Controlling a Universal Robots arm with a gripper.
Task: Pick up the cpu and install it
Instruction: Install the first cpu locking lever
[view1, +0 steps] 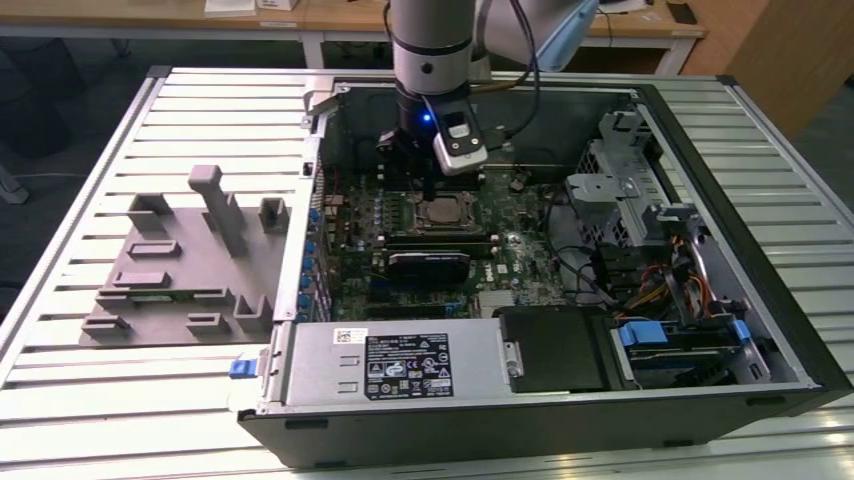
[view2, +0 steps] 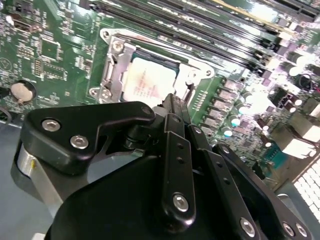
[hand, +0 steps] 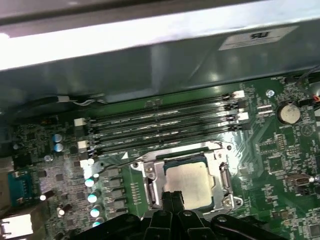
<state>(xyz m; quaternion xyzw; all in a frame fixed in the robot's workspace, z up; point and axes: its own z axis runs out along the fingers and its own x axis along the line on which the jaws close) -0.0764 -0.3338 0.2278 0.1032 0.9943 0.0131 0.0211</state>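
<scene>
**Over the motherboard: cpu seated in its socket, pincer closed above it**

At the exterior view's left, about nine o'clock from the computer case (view1: 767, 300), a grey tray (view1: 174, 262) of moulded fixtures is seen on the slatted table (view1: 80, 180). Toward the middle, inside the case, the cpu (view1: 443, 213) is found lying flat within the socket frame (hand: 150, 179), beside the memory slots (hand: 160, 129). Its silvery top plate is shown in both wrist views. The gripper (view1: 430, 188) is held just at twelve o'clock from the chip. In the first wrist view its fingertips are drawn together with nothing between them, close over the plate; contact cannot be judged. At three o'clock, a drive cage (view1: 621, 195) and loose cables (view1: 641, 285) are seen.

The chip is judged light, thin and rigid, with a smooth, slippery top and a delicate underside. It would best be taken by two opposite edges and kept level.
</scene>
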